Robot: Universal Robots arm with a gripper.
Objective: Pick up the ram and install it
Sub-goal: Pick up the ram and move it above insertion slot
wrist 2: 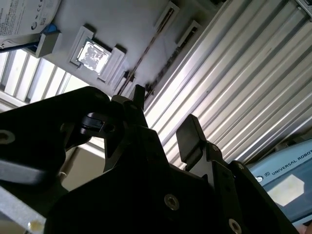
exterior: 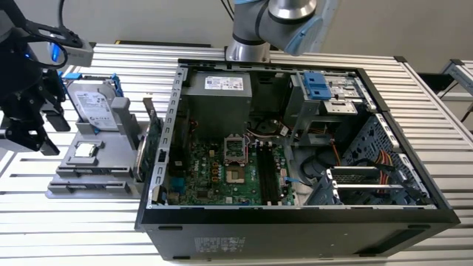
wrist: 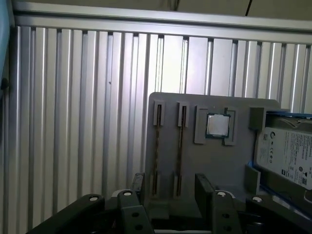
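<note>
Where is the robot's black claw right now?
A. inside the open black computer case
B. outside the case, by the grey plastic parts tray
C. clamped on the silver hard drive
B: the black gripper hangs open and empty by the grey plastic parts tray, outside the black computer case.

Silver-blue arm (exterior: pixel 284 22) (black, screw-studded gripper (wrist: pixel 170 189))

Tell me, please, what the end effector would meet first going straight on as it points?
Probably the ram standing in the grey holder, just ahead of the open end effector; depth is unclear.
</note>
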